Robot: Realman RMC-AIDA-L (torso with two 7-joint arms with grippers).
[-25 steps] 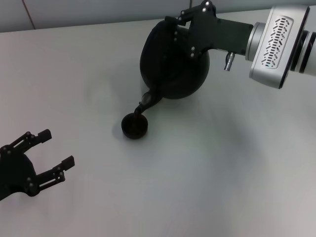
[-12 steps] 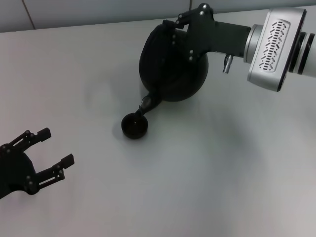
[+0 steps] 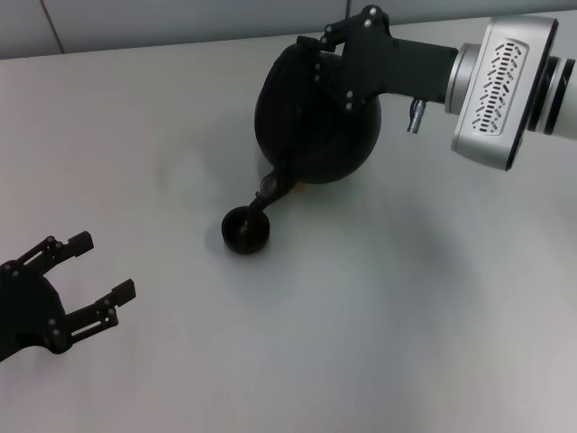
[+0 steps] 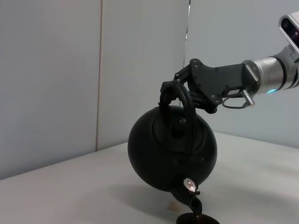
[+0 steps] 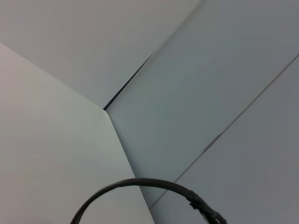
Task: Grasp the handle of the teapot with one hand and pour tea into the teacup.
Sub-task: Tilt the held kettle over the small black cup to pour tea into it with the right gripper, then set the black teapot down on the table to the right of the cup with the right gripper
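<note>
The teapot (image 3: 315, 117) was held clear of the surface (image 3: 379, 325) and tipped forward, its spout (image 4: 190, 198) lowered directly over the teacup (image 3: 245, 229), which stood on the surface just below and in front of it. The right hand (image 4: 180, 95) was closed on the handle (image 4: 183, 100) at the crown of the arch, as shown in the left wrist view. The left hand (image 3: 86, 284) was parked low at the near left, well apart from both vessels, with its fingers spread and nothing between them.

The teapot was judged heavy and rigid, its round body likely to swing beneath a single top grip; the matte finish was thought to offer fair friction. The crown of the handle was considered the proper hold, since the weight hung under it. The teacup was judged light and easily displaced, so contact from the spout was to be avoided. Liquid was flowing from the spout into the teacup.
</note>
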